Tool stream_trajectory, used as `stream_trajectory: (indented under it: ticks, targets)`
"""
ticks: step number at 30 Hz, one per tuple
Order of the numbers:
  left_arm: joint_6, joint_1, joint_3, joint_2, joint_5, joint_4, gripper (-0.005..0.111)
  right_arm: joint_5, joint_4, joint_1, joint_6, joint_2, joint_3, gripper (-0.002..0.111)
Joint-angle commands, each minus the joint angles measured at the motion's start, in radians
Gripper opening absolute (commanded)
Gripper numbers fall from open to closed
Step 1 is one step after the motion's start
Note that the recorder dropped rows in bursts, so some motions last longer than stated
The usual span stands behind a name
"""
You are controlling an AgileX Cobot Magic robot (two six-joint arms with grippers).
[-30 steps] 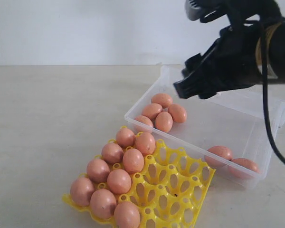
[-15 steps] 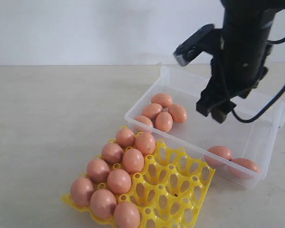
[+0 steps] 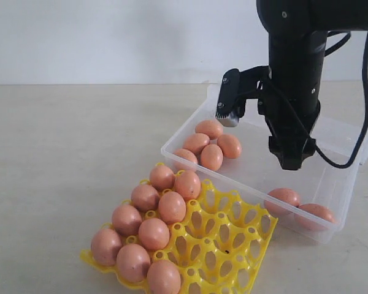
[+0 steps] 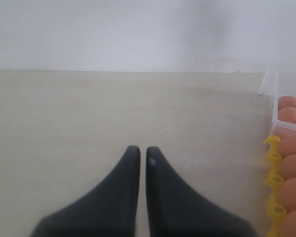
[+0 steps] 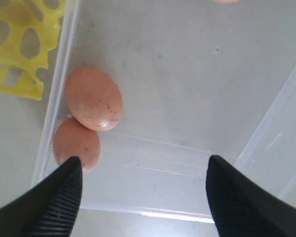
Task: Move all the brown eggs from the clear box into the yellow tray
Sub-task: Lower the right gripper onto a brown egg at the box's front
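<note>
**Swung from level to straight down**

The left gripper [image 4: 139, 150] is seen with fingers together over the table [image 4: 89, 108]. The yellow tray [image 3: 233, 239] is set to its side, with nine brown eggs [image 3: 154, 234] seated in it. The right gripper [image 3: 291, 160], held near level a second ago, is now pointed straight down over the clear box [image 3: 251, 168], fingers spread wide, nothing gripped. Just beside one fingertip [image 5: 59, 197] two eggs [image 5: 93, 98] are lying; five more are clustered farther off.

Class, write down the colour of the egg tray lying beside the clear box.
Bright yellow. The tray shows best in the exterior view.
</note>
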State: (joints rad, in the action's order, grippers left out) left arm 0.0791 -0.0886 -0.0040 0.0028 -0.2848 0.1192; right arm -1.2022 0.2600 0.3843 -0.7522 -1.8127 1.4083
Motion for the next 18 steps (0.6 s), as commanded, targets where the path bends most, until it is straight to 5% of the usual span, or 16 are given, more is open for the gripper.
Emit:
stream_trajectory:
  ticks: [1, 10, 18]
  targets:
    - [0.0, -0.005, 0.004, -0.003, 0.006, -0.003, 0.004, 0.092, 0.007, -0.006, -0.072, 0.005, -0.058, 0.062]
    - [0.0, -0.005, 0.004, -0.003, 0.003, -0.003, 0.004, 0.23, 0.017, -0.006, -0.095, 0.005, -0.121, 0.062]
    - [0.0, -0.005, 0.004, -0.003, 0.005, -0.003, 0.004, 0.238, -0.132, -0.101, -0.116, -0.03, -0.121, 0.062]
